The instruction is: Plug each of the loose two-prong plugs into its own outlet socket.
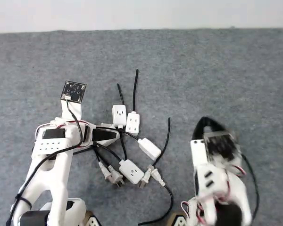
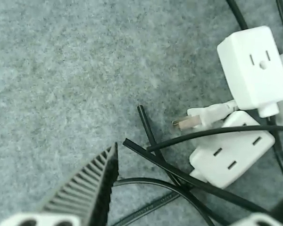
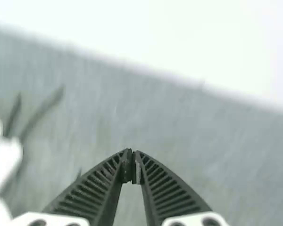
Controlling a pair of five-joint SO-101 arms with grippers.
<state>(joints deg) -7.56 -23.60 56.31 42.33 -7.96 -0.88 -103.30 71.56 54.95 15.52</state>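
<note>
The outlet socket (image 2: 254, 66) and second socket (image 2: 231, 157) show bare slots, with a loose plug (image 2: 198, 120) between them and a black cord (image 2: 226, 131) crossing the second. The left gripper (image 1: 111, 135) gapes wide; the right gripper (image 3: 132, 172) is pinched closed.

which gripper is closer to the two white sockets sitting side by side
Left. The left gripper sits right beside the two white sockets; the right gripper is well apart from them.
</note>
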